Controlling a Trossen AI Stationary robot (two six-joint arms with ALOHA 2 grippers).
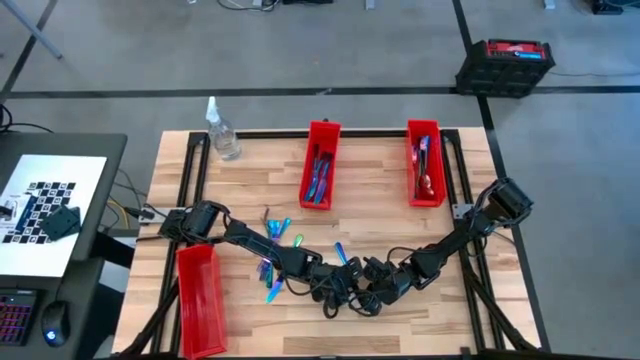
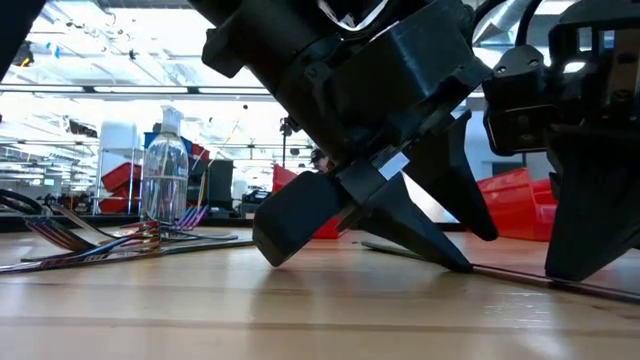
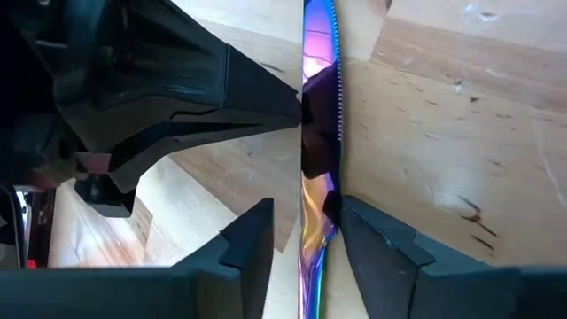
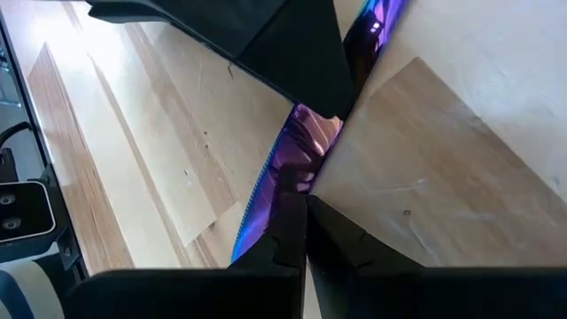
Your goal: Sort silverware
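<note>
My two arms met low over the front middle of the surface [image 1: 400, 225]. My left pincer [image 3: 303, 232] stood narrowly parted, its fingers [image 3: 381, 244] on either side of an iridescent knife [image 3: 319, 133] that lay flat on the wood. The serrated blade ran out ahead between them, glinting purple, blue and gold. Whether the fingers touched the metal, I could not tell.

My right pincer [image 4: 306, 232] was nearly closed at the same knife, its tips pinching the thin edge of the violet-blue blade. My other pincer showed dark just beyond it. From table height, both pincers pointed down to the wood side by side, with the knife lying as a thin line under them.

Loose silverware [image 1: 276, 262] lay scattered left of the meeting point, toward the front left. Two red bins [image 1: 320, 165] stood at the back edge, each holding some sorted pieces. A third bin [image 1: 200, 300] sat at the front left corner. A clear bottle [image 1: 222, 132] stood at the back left corner.
</note>
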